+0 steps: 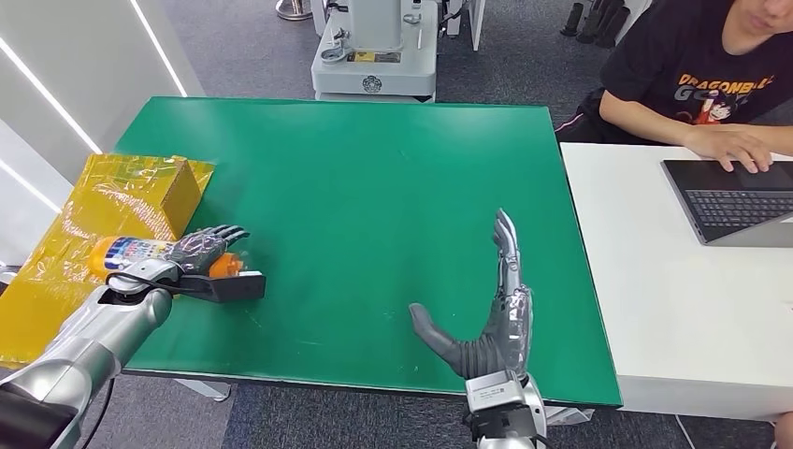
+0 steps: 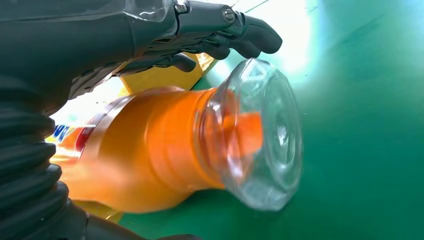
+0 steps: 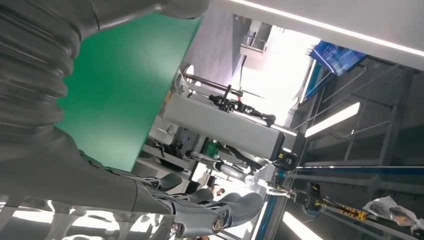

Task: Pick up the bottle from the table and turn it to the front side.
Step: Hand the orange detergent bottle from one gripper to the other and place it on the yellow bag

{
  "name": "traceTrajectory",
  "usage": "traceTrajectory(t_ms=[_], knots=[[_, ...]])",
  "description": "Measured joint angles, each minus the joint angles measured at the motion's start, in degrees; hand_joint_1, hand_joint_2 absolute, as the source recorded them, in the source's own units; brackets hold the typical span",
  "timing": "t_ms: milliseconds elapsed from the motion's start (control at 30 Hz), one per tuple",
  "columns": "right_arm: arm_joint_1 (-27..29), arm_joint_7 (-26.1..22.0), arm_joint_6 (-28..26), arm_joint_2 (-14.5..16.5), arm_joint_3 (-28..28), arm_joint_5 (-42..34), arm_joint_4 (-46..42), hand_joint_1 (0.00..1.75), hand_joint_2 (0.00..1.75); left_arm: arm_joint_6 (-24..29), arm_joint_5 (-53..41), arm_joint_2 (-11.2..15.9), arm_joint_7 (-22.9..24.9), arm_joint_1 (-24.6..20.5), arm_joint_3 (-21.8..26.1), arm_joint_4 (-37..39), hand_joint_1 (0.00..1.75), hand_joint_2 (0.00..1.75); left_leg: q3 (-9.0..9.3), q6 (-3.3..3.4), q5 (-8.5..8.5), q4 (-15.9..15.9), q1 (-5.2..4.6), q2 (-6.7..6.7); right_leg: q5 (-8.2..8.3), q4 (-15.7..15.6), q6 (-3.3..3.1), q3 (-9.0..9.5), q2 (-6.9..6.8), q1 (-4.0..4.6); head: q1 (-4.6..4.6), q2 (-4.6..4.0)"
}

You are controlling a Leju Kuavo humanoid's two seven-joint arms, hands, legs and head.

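An orange bottle (image 1: 129, 252) with a colourful label and a clear cap lies on its side at the left edge of the green table (image 1: 374, 187). Its cap end points toward the table's middle. My left hand (image 1: 202, 247) reaches over the bottle's neck. In the left wrist view the dark fingers (image 2: 220, 30) arch above the bottle (image 2: 160, 150), and a gap of yellow shows between them. My right hand (image 1: 496, 327) stands upright and spread over the table's front right, holding nothing. Its fingers (image 3: 200, 212) also appear in the right wrist view.
Crinkled yellow plastic (image 1: 65, 253) and a yellow-wrapped box (image 1: 178, 192) lie under and behind the bottle. A white desk (image 1: 673, 299) with a laptop (image 1: 729, 201) adjoins on the right, where a person (image 1: 701, 84) sits typing. A grey machine (image 1: 374, 56) stands beyond the far edge.
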Motion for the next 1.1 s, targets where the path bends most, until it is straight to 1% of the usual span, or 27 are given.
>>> traceTrajectory(t_ms=[367,533,633,733,833,967,1033,1100], knots=[[-0.6,0.5,1.5,0.2,-0.2,-0.3,0.1,0.00,1.75,-0.2,-0.1,1.4,-0.4,0.4,1.6,0.1,0.00,1.75,-0.01,-0.01,0.01,0.0,0.00,-0.02,0.00,0.0,-0.01,-0.01,-0.01,0.00,-0.01,0.00],[-0.7,0.6,1.5,0.2,-0.2,-0.1,0.4,0.00,1.75,-1.5,1.1,2.2,-2.9,0.5,3.4,-1.0,0.00,1.75,-0.01,-0.02,0.01,0.0,0.01,-0.02,0.00,0.0,-0.01,-0.01,-0.01,0.00,-0.01,0.00],[-0.4,0.8,1.7,0.2,-0.3,0.5,0.3,0.00,1.75,-3.1,1.6,3.7,-4.1,0.6,4.4,-3.6,0.00,1.75,0.00,-0.02,0.01,0.0,0.01,0.01,0.01,0.0,-0.02,-0.02,0.01,0.01,-0.01,0.00],[0.3,1.3,2.2,0.2,-0.6,1.4,0.1,0.00,1.75,-6.3,3.3,6.6,-5.0,0.9,4.7,-8.4,0.00,1.75,0.00,-0.02,0.01,0.0,0.03,0.04,0.01,0.0,-0.02,-0.03,0.04,0.01,-0.01,0.00],[1.0,1.4,2.5,0.2,-1.2,2.0,-0.1,0.00,1.75,-11.6,7.9,10.4,-6.1,2.2,5.3,-14.9,0.00,1.75,0.00,-0.02,0.01,0.0,0.03,0.06,0.00,0.0,-0.03,-0.04,0.06,0.02,-0.01,0.00],[1.7,1.3,2.5,0.2,-1.8,1.9,-0.2,0.00,1.75,-18.6,16.2,16.1,-6.7,5.4,6.2,-25.1,0.00,1.75,-0.01,-0.03,0.01,0.0,0.04,0.12,-0.02,0.0,-0.04,-0.09,0.12,0.03,0.00,0.00],[1.9,1.0,2.5,0.1,-2.2,1.4,-0.4,0.00,1.75,-22.5,21.4,19.2,-6.9,6.6,6.3,-30.5,0.00,1.75,-0.02,-0.03,0.01,0.0,0.06,0.11,-0.03,0.0,-0.04,-0.09,0.12,0.04,0.01,0.00],[2.1,0.7,2.5,0.0,-2.4,0.8,-0.6,0.00,1.75,-25.3,27.3,22.1,-7.2,7.4,6.4,-35.8,0.00,1.75,-0.02,-0.03,0.01,0.0,0.06,0.09,-0.03,0.0,-0.04,-0.08,0.09,0.04,0.01,0.00]])
